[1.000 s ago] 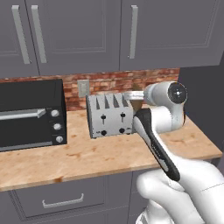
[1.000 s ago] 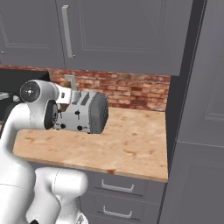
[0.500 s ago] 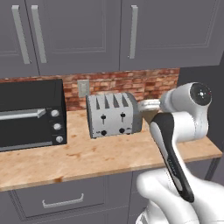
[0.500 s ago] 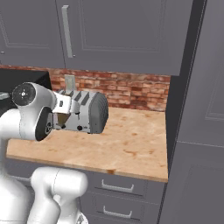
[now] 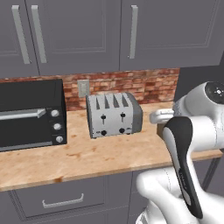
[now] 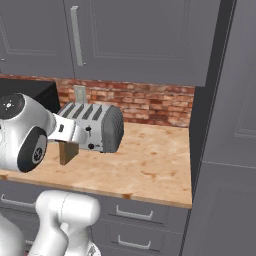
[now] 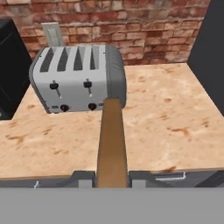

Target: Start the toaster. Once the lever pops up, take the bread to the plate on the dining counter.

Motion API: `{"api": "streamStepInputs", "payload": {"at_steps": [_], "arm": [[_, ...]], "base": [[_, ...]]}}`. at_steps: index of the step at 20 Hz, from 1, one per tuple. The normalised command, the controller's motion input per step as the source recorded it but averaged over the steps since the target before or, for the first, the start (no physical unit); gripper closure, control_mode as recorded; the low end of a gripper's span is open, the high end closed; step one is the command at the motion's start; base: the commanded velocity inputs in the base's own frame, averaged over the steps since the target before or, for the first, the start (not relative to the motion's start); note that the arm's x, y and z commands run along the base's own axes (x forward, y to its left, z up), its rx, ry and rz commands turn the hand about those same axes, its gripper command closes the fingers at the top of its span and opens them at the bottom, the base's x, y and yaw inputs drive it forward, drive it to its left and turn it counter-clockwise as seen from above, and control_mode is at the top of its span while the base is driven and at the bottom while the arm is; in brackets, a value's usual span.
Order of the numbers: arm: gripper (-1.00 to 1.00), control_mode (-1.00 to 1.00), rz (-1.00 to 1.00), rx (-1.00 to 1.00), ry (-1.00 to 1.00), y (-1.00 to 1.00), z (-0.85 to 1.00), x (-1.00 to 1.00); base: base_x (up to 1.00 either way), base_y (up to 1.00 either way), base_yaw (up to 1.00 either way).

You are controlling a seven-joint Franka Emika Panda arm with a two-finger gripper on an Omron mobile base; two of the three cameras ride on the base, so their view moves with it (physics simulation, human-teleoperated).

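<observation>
The silver four-slot toaster [image 5: 114,114] [image 6: 95,127] [image 7: 78,78] stands on the narrow wood counter [image 5: 87,157] against the brick wall, both black levers up and its slots looking empty. My gripper [image 7: 111,177] is shut on the bread [image 7: 111,140], a brown slice seen edge-on that points toward the toaster's right end. In the right base view the bread [image 6: 66,152] hangs below the hand, in front of the toaster and apart from it. The gripper [image 5: 160,122] hovers to the right of the toaster over the counter. The plate and the dining counter are out of view.
A black toaster oven [image 5: 30,113] [image 7: 8,65] stands left of the toaster. A wall outlet [image 5: 83,87] sits behind the toaster's left end. Grey upper cabinets hang overhead, and a tall dark cabinet [image 6: 225,125] closes the counter's right end.
The arm has drawn back from the toaster, toward the right and the counter's front, carrying the bread. The toaster and the views have stayed put.
</observation>
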Motion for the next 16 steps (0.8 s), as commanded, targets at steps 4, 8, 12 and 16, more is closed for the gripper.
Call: {"api": "streamStepInputs", "payload": {"at_steps": [4,8,12,16], "arm": [[1.0,-1.0,-0.04,0.0,0.08,-0.05,0.0,-0.46],[1.0,-1.0,-0.03,0.0,0.01,0.0,0.0,-0.27],[1.0,-1.0,0.0,-0.02,0.0,0.0,0.0,-0.1],[1.0,-1.0,0.0,-0.04,0.0,0.04,0.0,-0.03]], "base": [[0.0,0.0,0.0],[0.0,0.0,0.0],[0.0,0.0,0.0],[0.0,0.0,0.0]]}}
